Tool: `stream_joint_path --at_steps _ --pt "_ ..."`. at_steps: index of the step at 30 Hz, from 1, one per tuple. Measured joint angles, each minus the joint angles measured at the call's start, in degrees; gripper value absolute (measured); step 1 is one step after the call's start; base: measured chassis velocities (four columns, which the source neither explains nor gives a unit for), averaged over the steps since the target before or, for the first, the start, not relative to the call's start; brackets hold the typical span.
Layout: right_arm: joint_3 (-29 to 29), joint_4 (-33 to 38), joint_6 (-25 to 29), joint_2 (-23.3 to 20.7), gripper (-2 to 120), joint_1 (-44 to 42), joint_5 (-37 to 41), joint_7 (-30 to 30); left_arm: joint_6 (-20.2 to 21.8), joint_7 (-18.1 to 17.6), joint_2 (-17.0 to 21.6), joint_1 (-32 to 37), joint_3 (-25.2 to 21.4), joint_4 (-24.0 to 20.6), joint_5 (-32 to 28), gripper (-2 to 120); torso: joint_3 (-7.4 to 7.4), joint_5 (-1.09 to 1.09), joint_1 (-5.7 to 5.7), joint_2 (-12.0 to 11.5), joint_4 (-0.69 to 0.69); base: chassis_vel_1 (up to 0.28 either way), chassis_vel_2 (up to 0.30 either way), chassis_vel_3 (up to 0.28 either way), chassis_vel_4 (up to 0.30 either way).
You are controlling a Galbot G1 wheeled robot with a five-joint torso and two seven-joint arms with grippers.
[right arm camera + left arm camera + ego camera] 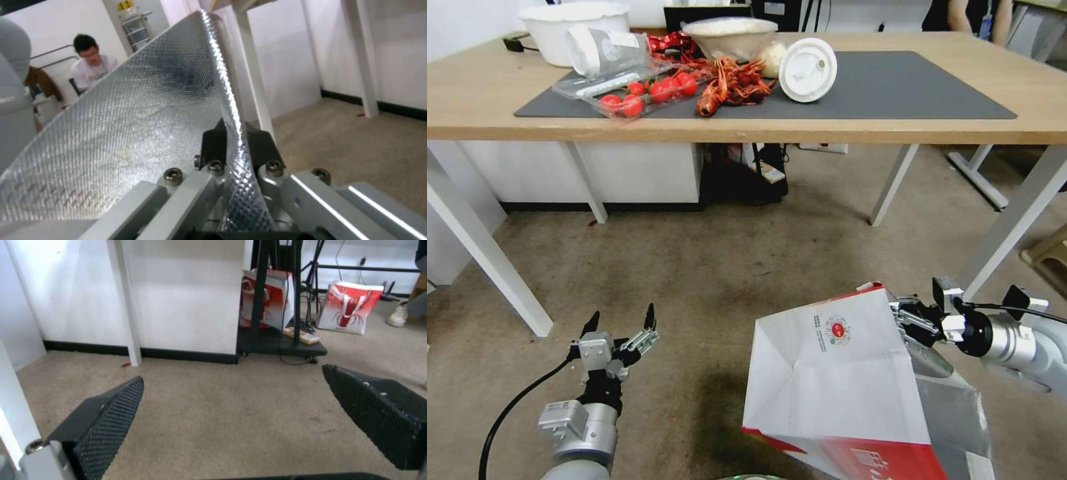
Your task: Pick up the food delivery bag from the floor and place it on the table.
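Foil-lined and tilted, the food delivery bag (840,380) hangs at five o'clock off the floor, its rim clamped by the right hand (908,319) for lifting to the counter (467,100) at twelve o'clock, while the left hand (620,330) idles spread apart at seven o'clock.

Looks like an office or lab space, probably: beige carpet (694,280), white-legged light-wood table (480,100), equipment stand with trailing cables (280,343), white walls (186,296).
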Motion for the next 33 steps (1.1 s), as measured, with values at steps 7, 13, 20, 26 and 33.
stream_joint_path --at_steps 7,13,20,26,33 --pt "0.22 -0.01 -0.22 -0.01 0 -0.13 -0.81 -0.51 0.54 -1.22 0.19 -0.15 -0.28 0.0 -0.7 100 0.0 0.0 0.0 0.0 0.0 0.0 0.0 0.0 0.0" --pt "0.42 -0.2 -0.21 0.32 0 -0.47 -1.35 -0.64 1.25 -2.94 0.51 -0.33 0.0 -0.1 -1.42 100 0.01 0.0 0.0 0.0 0.0 0.0 0.0 0.0 0.0" --pt "1.29 -0.12 -0.38 0.67 0 -1.16 -2.15 -1.92 3.29 -4.62 1.23 -0.43 -0.13 -1.73 -4.5 100 0.15 0.01 0.0 0.15 0.0 0.0 0.0 0.0 0.0" --pt "1.93 0.58 -0.43 1.21 0 -2.05 -2.54 -2.36 2.37 -4.21 0.86 -0.19 0.13 -0.99 -4.35 100 0.54 0.0 0.01 0.57 0.0 0.0 0.0 0.0 0.0" --pt "2.52 0.62 -0.19 1.45 0 -2.47 -3.04 -2.6 2.31 -4.12 0.74 -0.15 -0.08 -1.15 -3.91 100 2.16 0.0 0.1 2.27 -0.01 0.0 0.0 0.0 0.0"
